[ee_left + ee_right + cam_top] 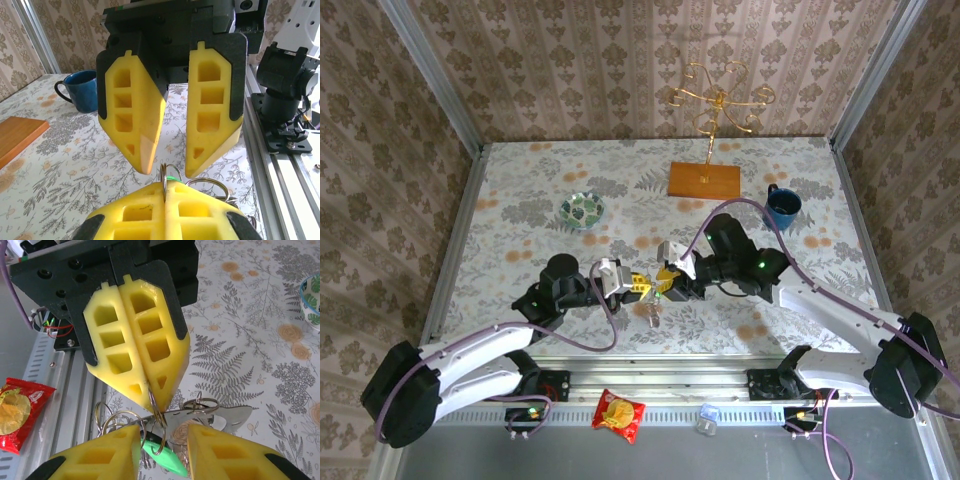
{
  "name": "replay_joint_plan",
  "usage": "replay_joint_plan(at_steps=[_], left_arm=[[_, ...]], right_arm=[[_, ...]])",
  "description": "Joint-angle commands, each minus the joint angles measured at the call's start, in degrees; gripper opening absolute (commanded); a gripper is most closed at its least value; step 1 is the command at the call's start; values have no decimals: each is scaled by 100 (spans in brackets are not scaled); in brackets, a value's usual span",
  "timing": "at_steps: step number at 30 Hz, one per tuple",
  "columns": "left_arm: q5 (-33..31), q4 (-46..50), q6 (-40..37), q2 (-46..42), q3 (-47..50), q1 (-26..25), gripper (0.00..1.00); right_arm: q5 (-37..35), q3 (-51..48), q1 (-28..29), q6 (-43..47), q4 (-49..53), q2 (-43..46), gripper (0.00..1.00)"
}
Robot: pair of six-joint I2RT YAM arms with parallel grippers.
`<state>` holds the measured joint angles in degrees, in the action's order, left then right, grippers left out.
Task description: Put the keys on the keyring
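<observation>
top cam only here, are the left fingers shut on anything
Observer: Yes, the left fingers are shut on a thin metal ring, pinched at their tips.
Operator: and the right fingers
Observer: The right fingers stand open, facing the left ones.
Operator: where's the green piece
Observer: In the right wrist view the green piece shows in the gap between the right fingers, under the ring, beside a silver key.
</observation>
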<state>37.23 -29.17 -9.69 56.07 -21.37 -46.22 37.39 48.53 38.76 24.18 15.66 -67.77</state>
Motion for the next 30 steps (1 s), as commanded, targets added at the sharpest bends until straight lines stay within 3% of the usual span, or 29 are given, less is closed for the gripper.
replay_joint_plan(at_steps=[1,6,12,14,16,18,30], left_arm=[[211,-605,231,53,78,-34,0],[223,-723,280,70,128,-36,0],[170,-822,323,38,185,-36,0],[1,-717,299,10,194,-34,2],[-349,-421,185,-47,169,-37,14],[-454,1,-9,-103,73,-44,19],[-491,1010,-279,-306,-336,-88,21]], right_arm=[[216,-55,-2,-33,-273,-33,32],[282,-20,8,-140,-401,-163,25],[366,97,3,-163,-362,-305,0],[332,173,6,-114,-227,-306,0],[219,284,0,5,4,-298,0],[22,447,49,216,377,-320,0],[-910,1471,462,1367,2287,-762,0]])
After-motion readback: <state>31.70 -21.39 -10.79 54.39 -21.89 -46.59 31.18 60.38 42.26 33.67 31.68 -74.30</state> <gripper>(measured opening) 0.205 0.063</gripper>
